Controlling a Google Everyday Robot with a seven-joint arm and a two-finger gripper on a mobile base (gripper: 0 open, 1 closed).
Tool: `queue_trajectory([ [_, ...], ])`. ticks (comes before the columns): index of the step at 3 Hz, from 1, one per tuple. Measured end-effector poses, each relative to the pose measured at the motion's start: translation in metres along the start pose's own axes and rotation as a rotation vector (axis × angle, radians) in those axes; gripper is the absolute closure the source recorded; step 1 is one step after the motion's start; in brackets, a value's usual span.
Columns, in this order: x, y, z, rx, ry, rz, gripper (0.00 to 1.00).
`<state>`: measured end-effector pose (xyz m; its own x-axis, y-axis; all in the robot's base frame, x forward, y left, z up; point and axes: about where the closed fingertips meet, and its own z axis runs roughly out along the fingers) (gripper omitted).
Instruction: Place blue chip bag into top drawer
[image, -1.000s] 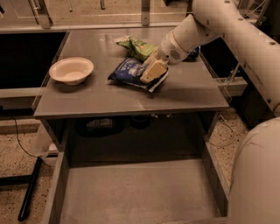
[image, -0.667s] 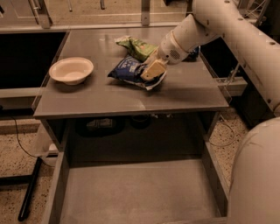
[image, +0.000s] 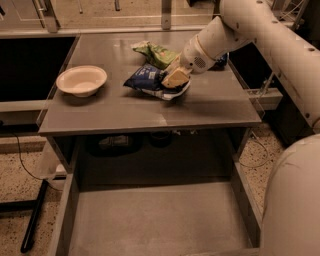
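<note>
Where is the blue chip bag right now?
In the camera view, the blue chip bag lies near the middle of the grey table, in front of the green chip bag and right of the white bowl, with the tool at its right end.

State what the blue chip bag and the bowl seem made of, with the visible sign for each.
Blue chip bag, under the pincer: likely foil or plastic film, glossy, crinkled. Bowl: perhaps plastic or ceramic; smooth, pale, evenly rounded.

We see dim, warm, brownish light falling from above. The worktop (image: 125, 107) shows a soft sheen, the bowl (image: 81, 80) casts a faint shadow, the gripper (image: 174, 79) on the blue chip bag (image: 142, 79) shades it, and beneath lies deep shadow.
</note>
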<state>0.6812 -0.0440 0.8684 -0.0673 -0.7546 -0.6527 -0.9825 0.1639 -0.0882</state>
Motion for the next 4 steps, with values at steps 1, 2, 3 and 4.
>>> queue_trajectory([
  [1, -0.002, 0.001, -0.002, 0.001, -0.001, -0.001, 1.0],
  [2, -0.01, 0.02, -0.021, 0.029, -0.045, -0.035, 1.0],
  [3, -0.016, 0.041, -0.038, 0.052, -0.08, -0.068, 1.0],
  [4, -0.016, 0.071, -0.063, 0.064, -0.085, -0.094, 1.0],
])
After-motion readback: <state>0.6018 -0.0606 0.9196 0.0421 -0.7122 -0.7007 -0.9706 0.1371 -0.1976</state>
